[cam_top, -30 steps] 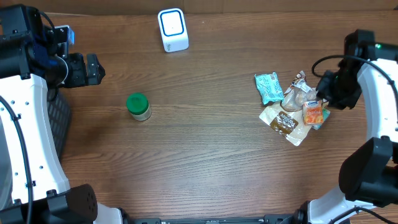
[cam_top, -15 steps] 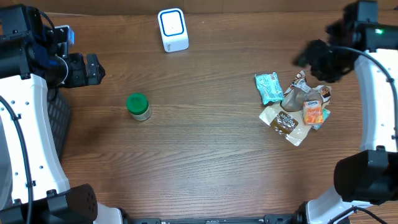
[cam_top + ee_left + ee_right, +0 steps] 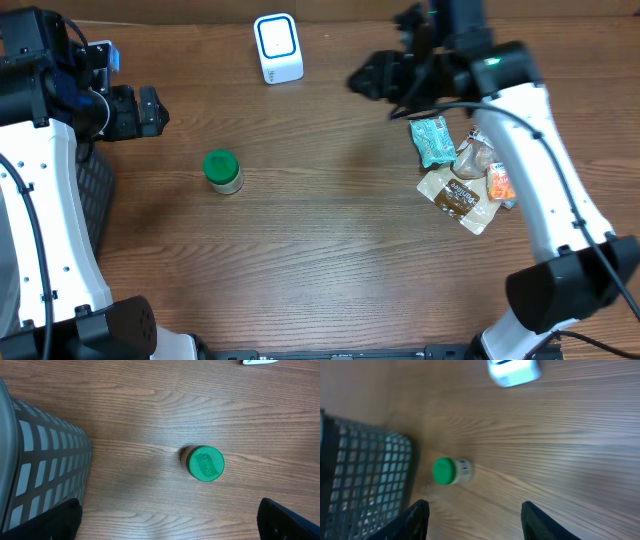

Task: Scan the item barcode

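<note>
A small jar with a green lid (image 3: 222,171) stands on the table left of centre; it also shows as the jar (image 3: 205,463) in the left wrist view and the jar (image 3: 451,470) in the blurred right wrist view. The white barcode scanner (image 3: 278,47) sits at the back edge, and the scanner (image 3: 514,371) appears at the top of the right wrist view. My right gripper (image 3: 364,80) hovers right of the scanner, open and empty, its midpoint (image 3: 480,525). My left gripper (image 3: 155,112) stays at the far left, open and empty, its midpoint (image 3: 165,527).
A pile of snack packets (image 3: 462,165) lies at the right, under my right arm. A dark mesh basket (image 3: 92,195) stands at the left edge, seen as the basket (image 3: 40,470) and the basket (image 3: 365,480) in the wrist views.
My right arm has swung from the snack pile up and to the left across the table, with nothing in its jaws. The left arm, jar and scanner have not moved.
</note>
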Controlling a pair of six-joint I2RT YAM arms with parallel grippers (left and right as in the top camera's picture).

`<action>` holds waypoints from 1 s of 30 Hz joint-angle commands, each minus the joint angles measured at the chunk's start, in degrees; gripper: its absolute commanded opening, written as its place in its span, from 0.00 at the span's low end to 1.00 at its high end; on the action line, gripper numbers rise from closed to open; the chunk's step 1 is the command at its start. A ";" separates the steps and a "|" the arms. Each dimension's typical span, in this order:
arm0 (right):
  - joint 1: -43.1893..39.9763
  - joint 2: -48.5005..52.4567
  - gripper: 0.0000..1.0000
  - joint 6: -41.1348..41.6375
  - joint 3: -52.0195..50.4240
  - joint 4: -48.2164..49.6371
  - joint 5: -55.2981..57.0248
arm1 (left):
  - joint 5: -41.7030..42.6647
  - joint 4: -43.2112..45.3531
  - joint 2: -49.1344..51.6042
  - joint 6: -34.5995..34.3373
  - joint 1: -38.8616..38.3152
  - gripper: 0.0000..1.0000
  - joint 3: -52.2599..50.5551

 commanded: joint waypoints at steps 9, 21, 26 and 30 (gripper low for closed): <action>13.20 12.41 0.66 -1.03 1.18 9.40 2.64 | 0.04 0.24 0.28 1.14 -0.26 0.99 0.02; 4.46 10.25 0.70 -7.69 2.10 -6.40 14.82 | 0.04 0.24 0.28 1.14 -0.26 0.99 0.04; -2.25 9.81 0.70 -7.85 2.08 -11.08 14.71 | 0.04 0.24 0.28 1.14 -0.26 1.00 0.02; -5.68 9.81 0.71 -7.85 2.03 -13.16 13.20 | 0.04 0.24 0.28 1.14 -0.26 0.99 0.04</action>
